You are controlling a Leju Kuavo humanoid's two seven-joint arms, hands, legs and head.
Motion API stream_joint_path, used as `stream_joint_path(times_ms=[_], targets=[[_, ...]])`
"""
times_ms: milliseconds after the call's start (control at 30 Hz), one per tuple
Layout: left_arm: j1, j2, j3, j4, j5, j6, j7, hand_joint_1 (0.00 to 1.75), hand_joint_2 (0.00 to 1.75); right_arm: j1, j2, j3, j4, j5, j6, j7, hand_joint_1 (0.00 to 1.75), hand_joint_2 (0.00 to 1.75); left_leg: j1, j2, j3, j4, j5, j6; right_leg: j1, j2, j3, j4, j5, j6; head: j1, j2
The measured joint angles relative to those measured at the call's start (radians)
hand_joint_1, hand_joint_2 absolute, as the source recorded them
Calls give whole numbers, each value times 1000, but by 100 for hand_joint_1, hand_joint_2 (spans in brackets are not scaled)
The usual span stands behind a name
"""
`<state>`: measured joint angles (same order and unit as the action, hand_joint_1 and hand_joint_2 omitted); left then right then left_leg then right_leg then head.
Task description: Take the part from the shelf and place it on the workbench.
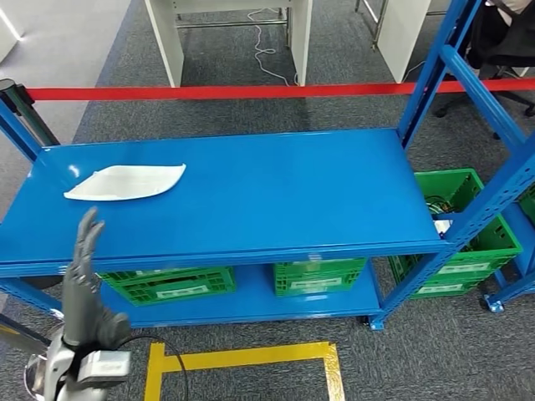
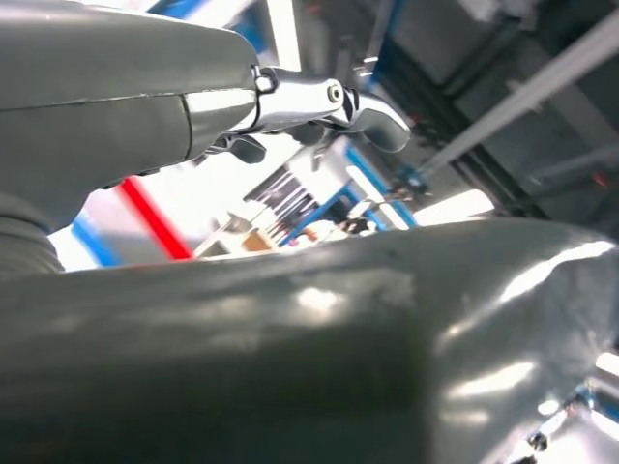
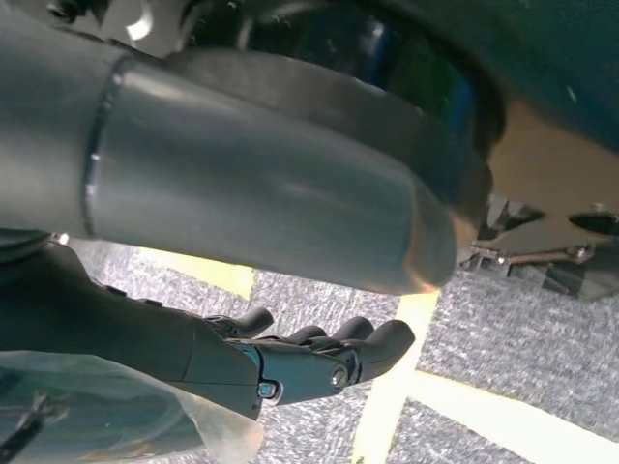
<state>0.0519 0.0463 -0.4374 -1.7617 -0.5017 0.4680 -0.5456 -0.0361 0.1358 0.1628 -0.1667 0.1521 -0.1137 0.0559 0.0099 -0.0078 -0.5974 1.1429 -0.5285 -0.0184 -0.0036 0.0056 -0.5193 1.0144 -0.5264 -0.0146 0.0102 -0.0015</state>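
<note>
The part [image 1: 126,181] is a flat, white, elongated piece lying on the left of the blue shelf's top board [image 1: 271,196]. My left hand [image 1: 84,276] is raised in front of the shelf's front edge, below and left of the part, fingers pointing up and apart, holding nothing. In the left wrist view its fingers [image 2: 307,101] stretch out with nothing between them. My right hand [image 3: 292,362] hangs over the grey carpet, fingers extended and only slightly curved, gripping nothing. A translucent sheet [image 3: 109,416] lies beside its palm; I cannot tell what it is.
Green crates [image 1: 170,284] [image 1: 318,274] sit on the lower shelf, with another crate [image 1: 461,225] at the right beside the blue uprights [image 1: 435,75]. A red barrier tape [image 1: 252,90] runs behind the shelf, before a white table [image 1: 233,33]. Yellow tape [image 1: 252,359] marks the floor.
</note>
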Motion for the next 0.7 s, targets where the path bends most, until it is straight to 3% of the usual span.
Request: stream_joint_path(times_ms=[67, 100, 200, 267, 333, 367, 400, 433, 467, 533, 567, 700], targets=[[-90, 1, -40, 52, -33, -65, 77, 0, 131, -8, 0, 7, 0, 24, 3, 22, 0, 0, -6, -1, 17, -85, 44, 11, 0, -4, 5, 0, -6, 8, -1, 0], [-143, -2, -64, 85, -28, -135, 141, 0, 175, -13, 0, 12, -1, 38, -5, 48, 0, 0, -10, -1, 16, -97, 45, 18, 0, -6, 0, -1, -7, 13, -2, 0], [-315, -41, -146, 210, 42, -368, 318, 0, 175, -26, -2, 34, -1, 79, -27, 158, 0, 0, -10, -2, 13, -113, 57, 40, 0, -9, -8, 1, -16, 32, -4, 0], [-442, -90, -214, 304, 50, -429, 359, 0, 175, -32, -7, 48, -2, 97, -22, 201, 0, 0, -5, -2, 15, -120, 60, 50, 0, -7, -38, 56, -46, 44, 1, 0], [-546, -130, -279, 380, 33, -448, 373, 0, 175, -35, -10, 56, -2, 101, -12, 223, 0, 0, -4, 1, 18, -120, 57, 57, -2, -5, -119, 184, -96, 51, 6, 0], [-586, -146, -306, 415, 22, -457, 380, 0, 175, -36, -12, 58, -2, 99, -8, 238, 0, 0, -4, 3, 20, -120, 54, 58, -3, -5, -162, 246, -109, 54, 8, 0], [-621, -161, -329, 449, 10, -463, 389, 0, 175, -37, -12, 59, -2, 97, -6, 254, 0, 0, -5, 5, 23, -120, 50, 59, -3, -5, -193, 280, -104, 56, 7, 0], [-654, -178, -351, 485, -7, -462, 400, 0, 175, -38, -14, 59, -2, 93, -6, 270, 0, 0, -5, 6, 28, -120, 45, 60, -4, -5, -205, 273, -75, 57, 8, 0], [-688, -195, -369, 519, -29, -451, 412, 0, 175, -38, -15, 59, -2, 89, -6, 280, 0, 0, -4, 5, 34, -120, 40, 59, -5, -6, -196, 227, -28, 57, 8, 0], [-757, -228, -402, 590, -83, -405, 430, 0, 175, -39, -17, 59, -2, 81, -6, 288, 0, 0, -6, 2, 47, -118, 27, 53, -7, -8, -147, 93, 59, 57, 8, 0], [-787, -242, -415, 621, -103, -385, 436, 0, 175, -41, -17, 58, -2, 77, -6, 288, 0, 0, -8, 1, 50, -117, 23, 48, -7, -8, -126, 47, 79, 53, 9, 0], [-854, -274, -448, 708, -127, -359, 441, 0, 175, -50, -16, 58, -3, 73, -5, 288, 0, 0, -13, 4, 53, -113, 13, 35, -8, -1, -107, 19, 73, 34, 6, 0]])
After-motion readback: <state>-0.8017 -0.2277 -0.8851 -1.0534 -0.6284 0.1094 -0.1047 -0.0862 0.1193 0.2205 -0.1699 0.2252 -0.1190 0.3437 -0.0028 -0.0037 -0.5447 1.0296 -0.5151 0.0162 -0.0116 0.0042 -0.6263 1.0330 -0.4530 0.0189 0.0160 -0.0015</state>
